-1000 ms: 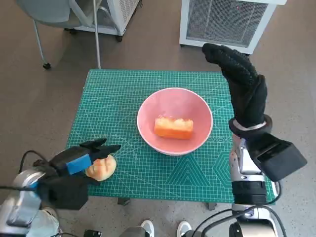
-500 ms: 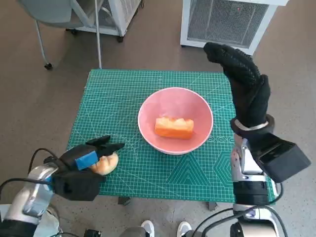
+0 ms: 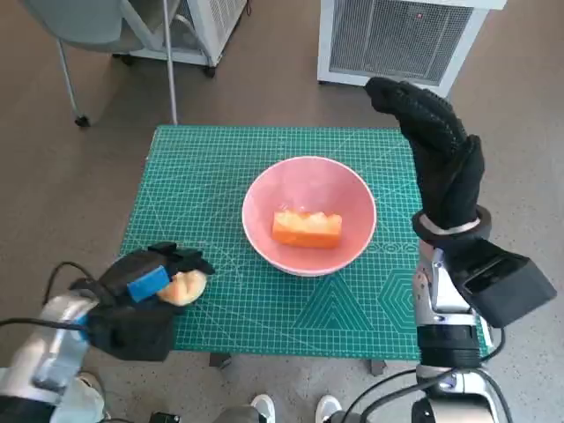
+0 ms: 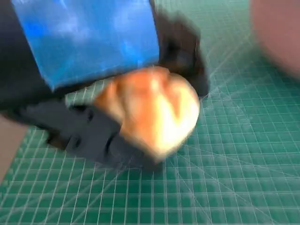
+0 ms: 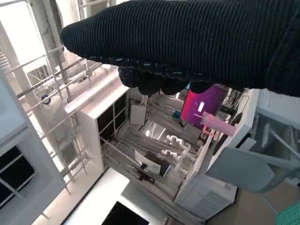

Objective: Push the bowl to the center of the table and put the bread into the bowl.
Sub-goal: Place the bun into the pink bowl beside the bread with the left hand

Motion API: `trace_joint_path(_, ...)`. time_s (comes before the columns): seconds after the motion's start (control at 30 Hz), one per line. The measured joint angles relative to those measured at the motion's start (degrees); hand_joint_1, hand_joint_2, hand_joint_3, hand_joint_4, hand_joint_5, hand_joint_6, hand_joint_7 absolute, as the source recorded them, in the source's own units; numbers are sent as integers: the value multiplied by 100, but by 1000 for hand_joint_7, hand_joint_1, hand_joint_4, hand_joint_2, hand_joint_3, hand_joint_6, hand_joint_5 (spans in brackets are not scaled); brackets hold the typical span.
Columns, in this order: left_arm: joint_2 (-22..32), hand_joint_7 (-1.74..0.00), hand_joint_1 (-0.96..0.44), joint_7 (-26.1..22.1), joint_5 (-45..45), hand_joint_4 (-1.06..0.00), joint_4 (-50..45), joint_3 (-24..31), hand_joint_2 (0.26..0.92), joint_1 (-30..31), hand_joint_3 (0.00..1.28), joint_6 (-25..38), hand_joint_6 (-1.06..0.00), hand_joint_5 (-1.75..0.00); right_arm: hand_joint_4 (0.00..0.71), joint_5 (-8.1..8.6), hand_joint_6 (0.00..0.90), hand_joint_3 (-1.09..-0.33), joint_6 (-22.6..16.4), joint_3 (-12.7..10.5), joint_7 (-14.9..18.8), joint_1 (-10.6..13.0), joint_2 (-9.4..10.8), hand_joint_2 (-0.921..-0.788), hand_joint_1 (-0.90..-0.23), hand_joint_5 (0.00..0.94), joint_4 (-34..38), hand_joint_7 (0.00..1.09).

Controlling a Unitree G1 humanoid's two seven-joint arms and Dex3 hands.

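Covering the surface (image 3: pixel 264 300), your green cutting mat carried everything. Your pink bowl (image 3: pixel 308 189) sat about at its center, an orange bread slice (image 3: pixel 307 228) lying inside on the bottom. Your right hand (image 3: pixel 434 154) stood raised near the mat's far right edge, clear of the bowl, its fingers (image 3: pixel 397 95) stretched out and holding nothing. Your left hand (image 3: pixel 141 295) was at the near left corner, its fingers (image 4: pixel 93 136) wrapped around a round bread roll (image 4: pixel 154 110), which the blurred wrist view showed just above or on the mat; you could not tell which.
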Motion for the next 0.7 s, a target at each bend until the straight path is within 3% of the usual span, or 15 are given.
trace_joint_path(0.33, -10, -1218, 1, -6, -495, -708, -1064, 812, 898, 16, 117, 333, -590, -1146, 265, 9, -1, -818, 14, -4, 5, -6, -3, -921, -665, 8, 46, 658)
trace_joint_path(0.53, -205, -1205, 1, 119, -672, -689, -1655, 1064, 904, -622, 111, 613, -596, -1168, 266, 12, -1, -817, 15, -20, 33, -36, -11, -921, -665, 9, 92, 658)
trace_joint_path(0.7, -650, -1164, 1, 537, -610, -710, -1743, 885, 918, -1455, 67, 557, -618, -1156, 266, 14, -1, -818, 14, -31, 49, -74, -16, -921, -660, 9, 148, 659)
